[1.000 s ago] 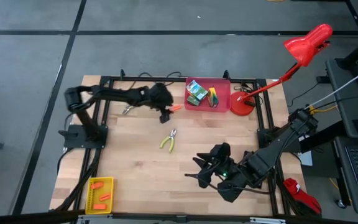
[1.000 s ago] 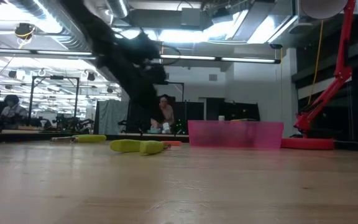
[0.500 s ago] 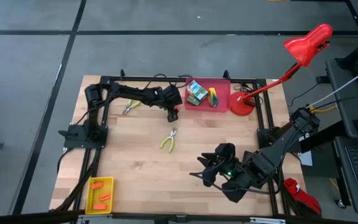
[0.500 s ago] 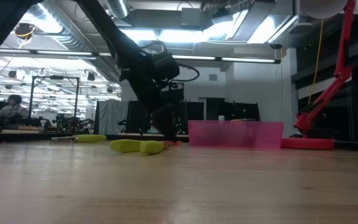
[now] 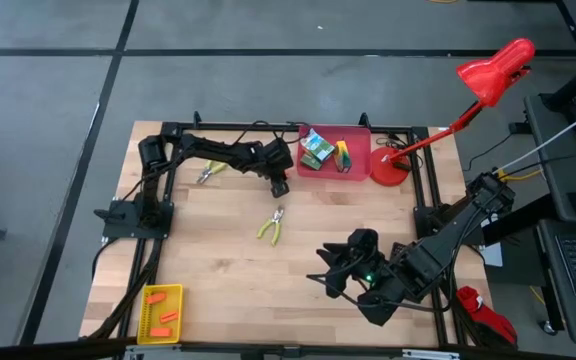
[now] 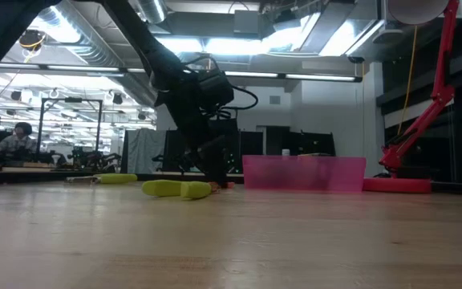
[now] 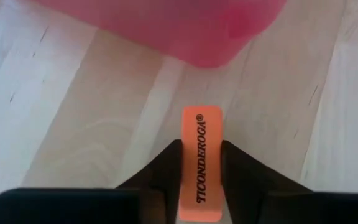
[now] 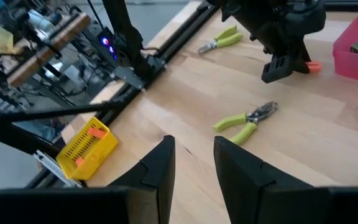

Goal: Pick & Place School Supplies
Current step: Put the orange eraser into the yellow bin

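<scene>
Since a second ago, left gripper [image 7: 202, 186] has swung toward the red bin [image 5: 353, 165] and closed onto the orange eraser [image 7: 202, 163], at table's 12 o'clock. Shallow grip: lifting could drop it. Right gripper [image 8: 193, 163] idles half-open, empty.

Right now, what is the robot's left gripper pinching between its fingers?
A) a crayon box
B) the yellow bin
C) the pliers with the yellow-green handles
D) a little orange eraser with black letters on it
D: the left wrist view shows the left gripper closed on the sides of a small orange eraser printed with black lettering, just short of the pink bin, on the wooden table.
</scene>
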{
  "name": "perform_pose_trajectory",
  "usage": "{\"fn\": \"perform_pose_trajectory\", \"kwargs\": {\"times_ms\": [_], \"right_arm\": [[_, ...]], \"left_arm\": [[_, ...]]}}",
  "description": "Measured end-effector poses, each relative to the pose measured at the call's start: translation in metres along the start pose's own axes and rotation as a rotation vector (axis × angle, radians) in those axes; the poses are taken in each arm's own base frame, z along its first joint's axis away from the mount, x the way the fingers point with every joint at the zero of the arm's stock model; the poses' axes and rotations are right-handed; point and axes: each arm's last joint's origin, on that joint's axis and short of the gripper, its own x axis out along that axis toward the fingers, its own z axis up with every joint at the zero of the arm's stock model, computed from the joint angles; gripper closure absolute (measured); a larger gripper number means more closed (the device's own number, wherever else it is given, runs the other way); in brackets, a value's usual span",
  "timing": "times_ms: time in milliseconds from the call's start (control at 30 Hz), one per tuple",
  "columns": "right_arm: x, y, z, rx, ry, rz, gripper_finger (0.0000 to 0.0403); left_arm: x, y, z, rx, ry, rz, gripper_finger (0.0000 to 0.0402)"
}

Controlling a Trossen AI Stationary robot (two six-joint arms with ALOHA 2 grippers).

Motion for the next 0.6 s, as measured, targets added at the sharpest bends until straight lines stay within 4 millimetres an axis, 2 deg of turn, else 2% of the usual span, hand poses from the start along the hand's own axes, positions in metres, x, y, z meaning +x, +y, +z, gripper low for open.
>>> {"fn": "perform_pose_trajectory", "kwargs": {"times_ms": [100,200,300,600], "right_arm": [[0.000,0.002,0.001,0.002,-0.021,0.009,0.0289],[0.000,0.003,0.001,-0.013,-0.033,0.017,0.0289],[0.000,0.003,0.002,-0.019,-0.049,0.017,0.0289],[-0.014,-0.001,0.024,-0.072,-0.166,0.016,0.0289]], "left_arm": [[-0.002,0.000,-0.001,0.005,0.017,-0.019,0.0334],[-0.008,-0.001,-0.002,0.019,0.036,-0.100,0.0335],[-0.018,-0.009,-0.007,0.009,0.098,-0.171,0.0334],[-0.078,-0.071,-0.029,0.127,0.338,-0.303,0.0332]]}}
